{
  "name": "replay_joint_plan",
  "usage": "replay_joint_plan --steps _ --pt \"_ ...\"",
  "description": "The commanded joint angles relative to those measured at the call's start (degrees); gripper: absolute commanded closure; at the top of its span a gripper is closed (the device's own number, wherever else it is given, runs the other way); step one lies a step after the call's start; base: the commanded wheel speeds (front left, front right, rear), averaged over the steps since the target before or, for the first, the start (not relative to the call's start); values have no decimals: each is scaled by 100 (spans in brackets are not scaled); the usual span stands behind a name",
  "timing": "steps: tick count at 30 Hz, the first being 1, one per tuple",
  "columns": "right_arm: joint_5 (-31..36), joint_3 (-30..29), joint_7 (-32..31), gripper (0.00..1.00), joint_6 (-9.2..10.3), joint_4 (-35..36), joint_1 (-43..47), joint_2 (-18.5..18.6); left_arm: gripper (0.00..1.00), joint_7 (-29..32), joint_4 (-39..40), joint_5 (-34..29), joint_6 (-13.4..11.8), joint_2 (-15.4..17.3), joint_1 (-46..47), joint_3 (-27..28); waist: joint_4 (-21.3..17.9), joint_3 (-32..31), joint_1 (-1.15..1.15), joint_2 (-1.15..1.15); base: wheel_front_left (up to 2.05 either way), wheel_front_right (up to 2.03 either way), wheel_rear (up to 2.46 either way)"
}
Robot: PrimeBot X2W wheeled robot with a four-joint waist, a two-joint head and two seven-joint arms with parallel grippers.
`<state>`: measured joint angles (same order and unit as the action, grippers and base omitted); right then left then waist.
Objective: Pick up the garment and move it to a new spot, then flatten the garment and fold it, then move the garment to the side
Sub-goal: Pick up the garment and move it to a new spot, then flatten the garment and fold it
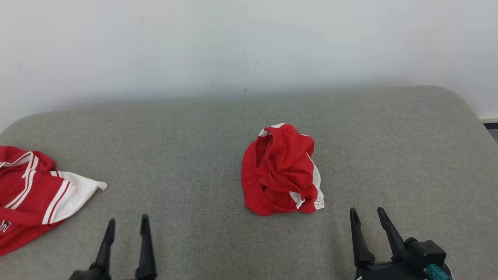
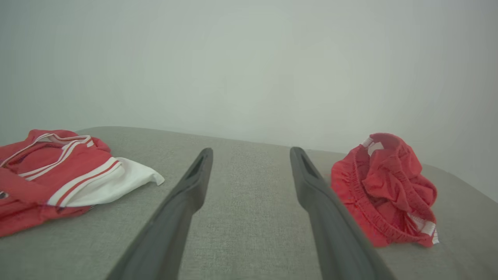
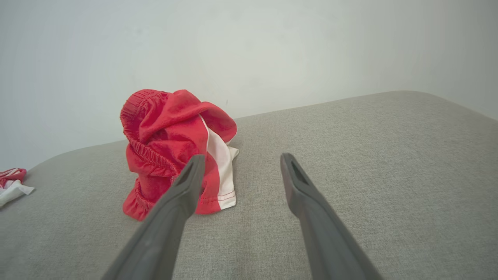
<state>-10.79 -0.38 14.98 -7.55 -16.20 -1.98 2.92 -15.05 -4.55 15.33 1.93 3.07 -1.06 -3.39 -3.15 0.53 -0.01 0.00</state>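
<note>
Garment bunched up, shape unclear, jersey cut off left

Garment partly behind right pincer finger; jersey cut off left.

Your head camera looks down from above the near edge of the bench toward the wall. Each wrist camera sits low, close to the fabric, facing that wall along the left pincer or right pincer. All three share the red garment mid-bench and the striped top at its left edge.
</note>
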Motion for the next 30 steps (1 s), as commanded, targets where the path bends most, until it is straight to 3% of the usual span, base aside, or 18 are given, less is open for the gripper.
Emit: replay_joint_plan --steps 1,9,30 --pt "48 19 25 0 12 35 57 -7 0 -18 -8 -94 -33 -13 -86 40 2 -9 1 0 0 0 0" --pt "100 -72 28 0 12 199 238 -8 0 -19 -399 -345 -128 -18 -601 392 -57 -77 1 0 0 0 0" --pt "155 -58 -44 0 12 103 252 -8 0 -19 -807 -580 85 -20 -505 436 -200 -91 1 0 0 0 0"
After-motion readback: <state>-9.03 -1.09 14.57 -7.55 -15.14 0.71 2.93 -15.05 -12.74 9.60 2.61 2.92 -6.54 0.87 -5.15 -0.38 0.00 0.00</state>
